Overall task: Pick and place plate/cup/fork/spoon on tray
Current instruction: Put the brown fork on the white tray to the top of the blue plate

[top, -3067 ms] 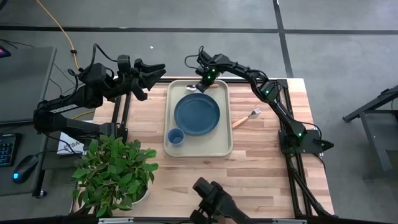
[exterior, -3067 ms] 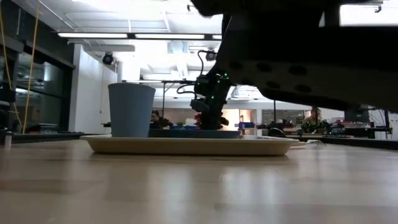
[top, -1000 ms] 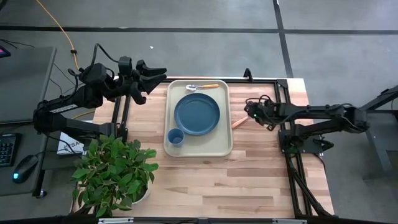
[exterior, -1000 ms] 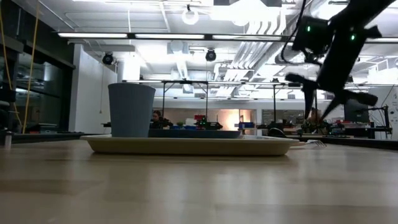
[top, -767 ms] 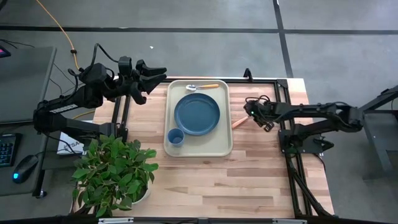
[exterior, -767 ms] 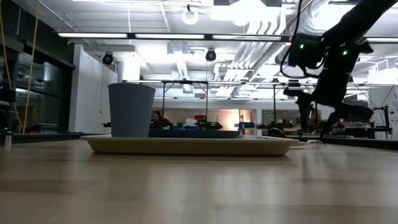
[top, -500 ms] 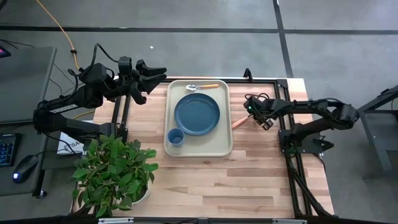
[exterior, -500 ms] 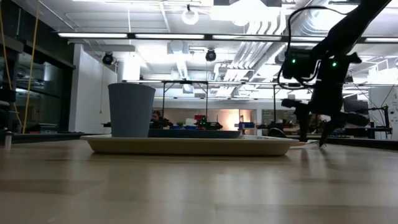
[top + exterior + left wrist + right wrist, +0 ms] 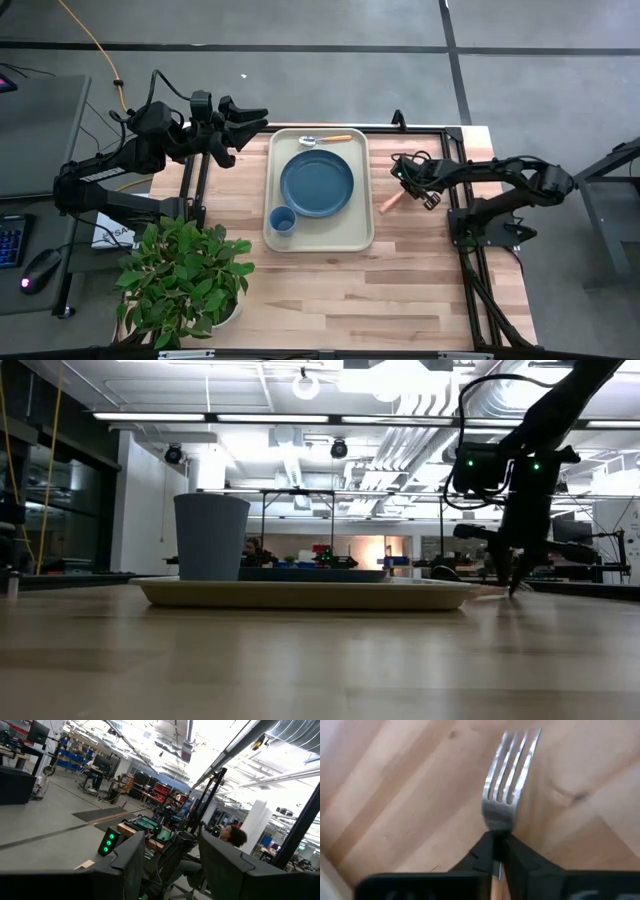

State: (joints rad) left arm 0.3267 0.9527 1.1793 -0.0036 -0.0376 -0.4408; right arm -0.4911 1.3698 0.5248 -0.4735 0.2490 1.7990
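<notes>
The beige tray (image 9: 352,236) lies mid-table. It bears the dark-blue plate (image 9: 317,183), the small blue cup (image 9: 282,219) at its near left corner and the spoon (image 9: 325,139) along its far rim. The fork (image 9: 390,201) lies on the wood just right of the tray. My right gripper (image 9: 408,188) stands over it, fingers pointing down, shut on it; it also shows in the low view (image 9: 515,582). My left gripper (image 9: 247,117) is open and empty, raised beyond the table's far left corner. My right gripper pinches the fork's narrow neck (image 9: 497,831), just behind the tines, between its two fingertips (image 9: 481,851). The fingers come from above, pointing down, and lie across the fork. The tines (image 9: 512,770) reach out beyond the fingers and the orange handle (image 9: 495,887) runs back under them. The fork lies low on the wood.
A potted green plant (image 9: 185,275) stands at the table's near left corner. The right arm's base frame (image 9: 480,215) runs along the right edge. Bare wood lies near the tray's near side and to its right.
My right gripper has moved across the table to the fork and has shut on its neck. The fork's handle end has shifted slightly on the wood. My left arm has kept still.
</notes>
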